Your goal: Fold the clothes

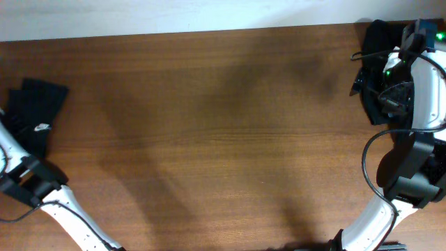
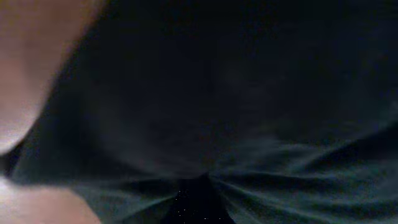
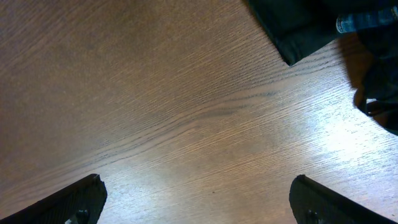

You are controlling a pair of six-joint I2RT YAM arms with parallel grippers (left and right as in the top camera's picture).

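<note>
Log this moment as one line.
left gripper: shut, pinching black soft-fabric garment with white logo | right gripper: open over brown wooden table | second black fabric garment: far right corner

This looks like a robotics lab bench, not a home. A brown wood-grain table [image 1: 209,139] stands against a plain white wall [image 1: 174,17]. A white-and-black left arm [image 1: 63,202] and right arm [image 1: 425,90] reach in from its near side, trailing a loose black cable [image 1: 367,164]. A green indicator light [image 1: 387,72] glows. Black clothes [image 1: 35,104] lie at both table ends.
</note>
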